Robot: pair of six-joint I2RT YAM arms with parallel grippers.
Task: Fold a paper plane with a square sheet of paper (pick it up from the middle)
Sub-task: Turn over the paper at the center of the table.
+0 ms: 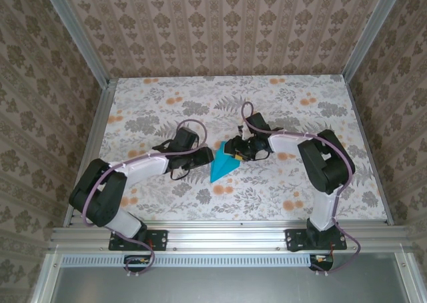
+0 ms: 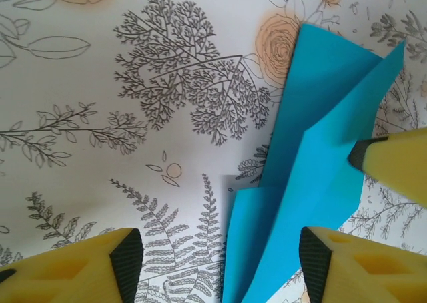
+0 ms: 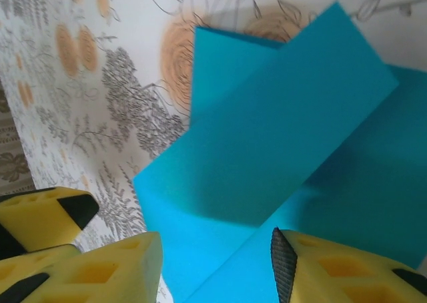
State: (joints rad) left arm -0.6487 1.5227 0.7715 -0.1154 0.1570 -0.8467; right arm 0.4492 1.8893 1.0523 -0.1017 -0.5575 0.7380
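No legible text, labels, brands or numbers on anything.

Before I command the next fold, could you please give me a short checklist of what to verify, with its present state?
1. Jaws of left gripper open: ok, clamping nothing.
2. Jaws of right gripper open: ok.
3. The folded blue paper lies in the middle of the table: ok.
4. Pointed shape formed: ok, tip toward the arm bases.
5. Layers flat: not ok, upper flap looks lifted, casting shadow.
6. Clearance between grippers: cannot tell, both crowd the paper.
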